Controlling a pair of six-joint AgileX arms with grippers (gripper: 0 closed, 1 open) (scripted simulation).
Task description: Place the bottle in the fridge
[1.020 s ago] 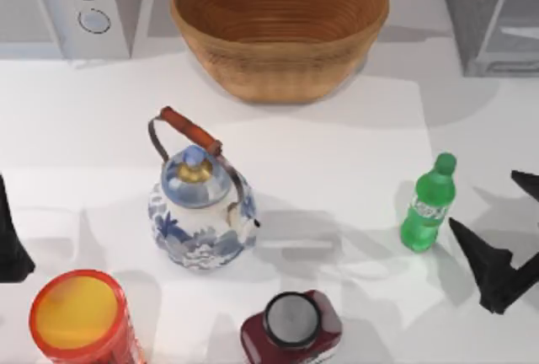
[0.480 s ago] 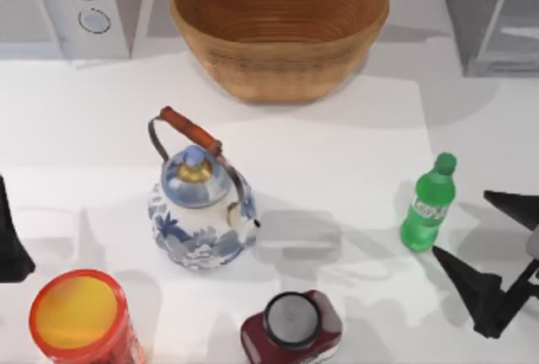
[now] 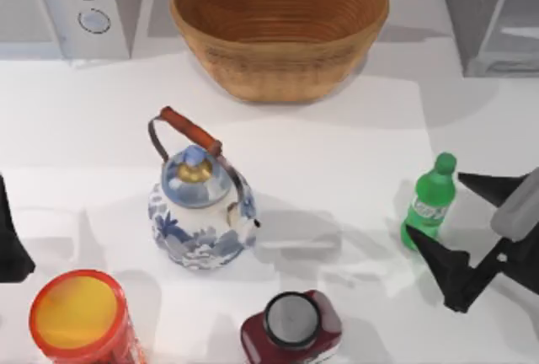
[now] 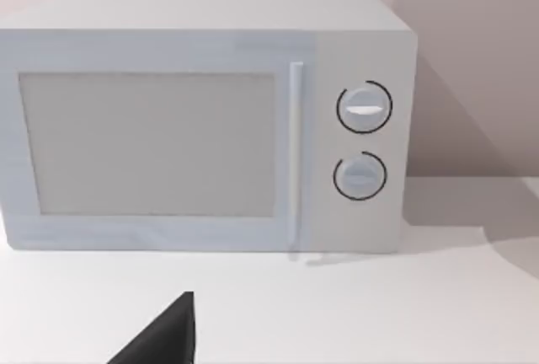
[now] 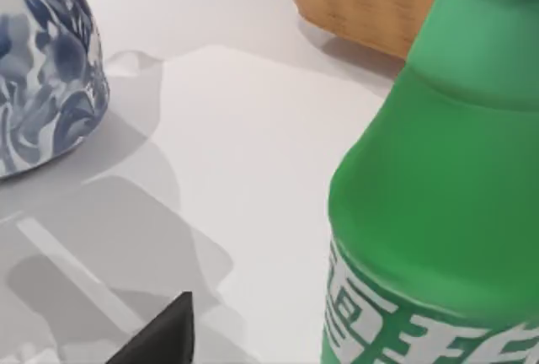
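White table [image 3: 337, 153], right gripper [image 3: 459, 212] jaws spread wide flanking upright bottle [image 3: 429, 200], left arm [image 3: 10, 238] parked

1. A white bench [image 3: 337, 136] carries everything, seen from above.
2. Along its far edge stand a pale microwave [image 3: 63, 6] with two round knobs at the left, a woven basket [image 3: 280, 23] in the middle, and the grey fridge [image 3: 493, 14] at the right.
3. A blue-and-white teapot [image 3: 200, 208] sits left of centre.
4. The green bottle [image 3: 429, 200] stands upright toward the right side.
5. At the near edge rest an orange-lidded red canister [image 3: 80, 318] at the left and a dark red jar [image 3: 292, 326] with a grey lid.
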